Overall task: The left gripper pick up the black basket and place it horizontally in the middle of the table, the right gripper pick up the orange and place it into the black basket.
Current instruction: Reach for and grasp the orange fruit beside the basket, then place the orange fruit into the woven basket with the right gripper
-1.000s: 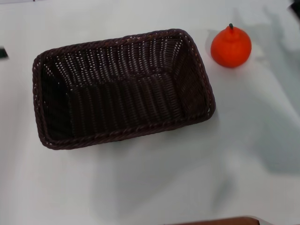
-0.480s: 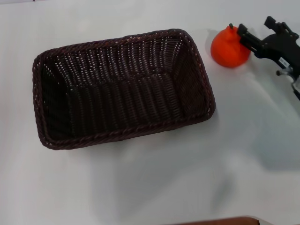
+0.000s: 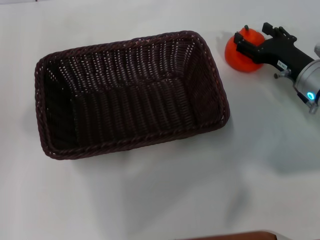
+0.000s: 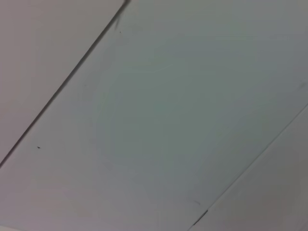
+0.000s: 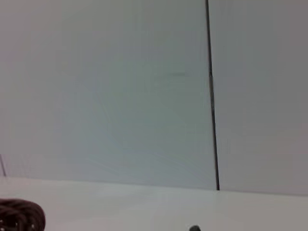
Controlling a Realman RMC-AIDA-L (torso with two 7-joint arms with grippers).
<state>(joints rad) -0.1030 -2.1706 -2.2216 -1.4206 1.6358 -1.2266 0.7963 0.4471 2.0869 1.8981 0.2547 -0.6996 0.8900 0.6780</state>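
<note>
The black basket (image 3: 130,92) lies lengthwise on the white table (image 3: 150,200), near its middle, and is empty. The orange (image 3: 240,52) stands on the table just past the basket's far right corner. My right gripper (image 3: 251,34) has come in from the right, and its black jaws stand open on either side of the orange's top. I cannot tell if they touch it. A bit of the basket's braided rim (image 5: 19,214) shows in the right wrist view. The left gripper is out of view, and the left wrist view shows only pale flat panels.
A brown edge (image 3: 235,235) shows at the near rim of the table. White table surface lies in front of the basket and to its right.
My right gripper came into view from the right and has moved left until its jaws straddle the orange. The basket and the orange have stayed in place.
</note>
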